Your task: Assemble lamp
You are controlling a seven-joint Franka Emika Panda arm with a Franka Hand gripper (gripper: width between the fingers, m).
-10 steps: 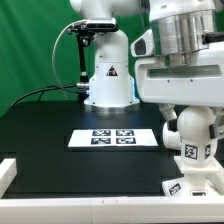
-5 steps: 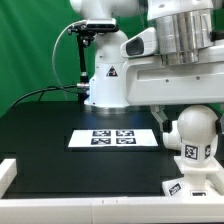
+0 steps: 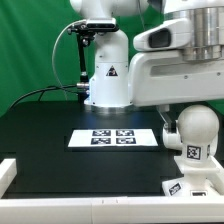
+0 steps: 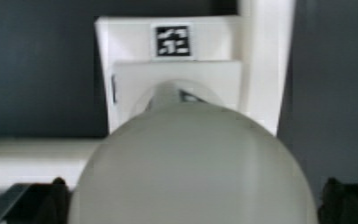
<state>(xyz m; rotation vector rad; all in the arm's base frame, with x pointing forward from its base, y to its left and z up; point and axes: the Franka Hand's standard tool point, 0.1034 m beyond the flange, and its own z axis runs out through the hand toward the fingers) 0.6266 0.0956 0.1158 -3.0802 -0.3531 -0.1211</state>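
Here, in the exterior view, the lamp's base [image 3: 178, 187] sits on the black worktop [image 3: 50, 130] at the near corner on the exterior view's right, partly hidden behind the white front rail, with a square tag facing the camera. Straight above the base stands the bulb [image 3: 197, 128], upright, round end up and narrow tagged part pointing down. Whether the neck touches the base cannot be told from here. The big white arm [image 3: 185, 65] hangs over the bulb and hides whatever is above it. The marker board [image 3: 115, 138] lies flat on the worktop, farther back than the base and toward the exterior view's left of it. Behind that, well apart from the base, is the arm's pedestal [image 3: 108, 80], with a black cable [image 3: 78, 60] running down beside it in front of a green backdrop [image 3: 30, 40]. A white rail [image 3: 90, 185] runs along the front edge, level with the base.

Next, in the wrist view, the bulb [image 4: 190, 165] fills the foreground, its rounded body nearest the camera and its neck reaching toward the base [image 4: 137, 50]. The base shows as a white square box with one tag [image 4: 172, 40] at its far edge. The neck's tip lies over the middle of the base. The hand [image 4: 190, 200] has a dark fingertip [image 4: 34, 203] on each side of the bulb's widest part, close against it. Whether they are pressing on it or merely flanking it, I cannot tell.
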